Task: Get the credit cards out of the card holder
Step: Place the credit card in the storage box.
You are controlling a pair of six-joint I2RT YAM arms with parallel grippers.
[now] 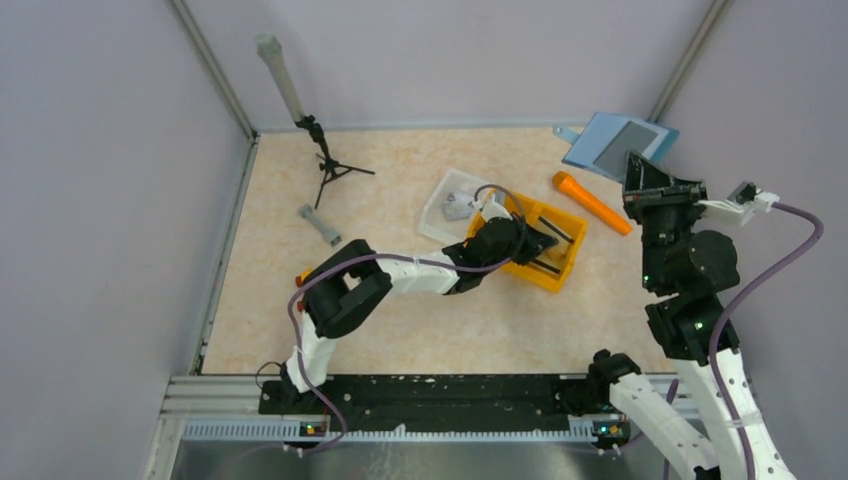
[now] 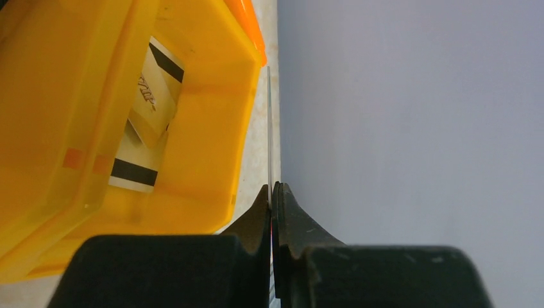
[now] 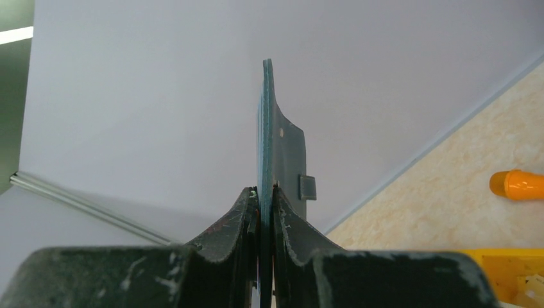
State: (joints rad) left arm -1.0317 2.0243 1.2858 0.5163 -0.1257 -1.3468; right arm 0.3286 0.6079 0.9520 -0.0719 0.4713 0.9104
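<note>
**Asker:** Where is the card holder (image 1: 620,145)?

**Me:** In my right gripper (image 3: 265,191). The two fingers are pressed onto its lower edge, and it stands upright out of them, edge-on to my wrist camera. Seen from above, it is lifted off the table (image 1: 400,330) at the far right, close to the back wall. It is spread open, with the lighter blue inside and the grey panel facing up.

**Asker:** And your left gripper (image 2: 272,189)?

**Me:** Closed too, pinching a thin card (image 2: 270,128) that shows only as a fine line rising from between the fingertips. The top view puts that hand over the orange bin (image 2: 212,115), well apart from the card holder.

**Asker:** Anything in the bin?

**Me:** Two cards (image 2: 153,96) with black stripes, lying overlapped in one compartment.
</note>
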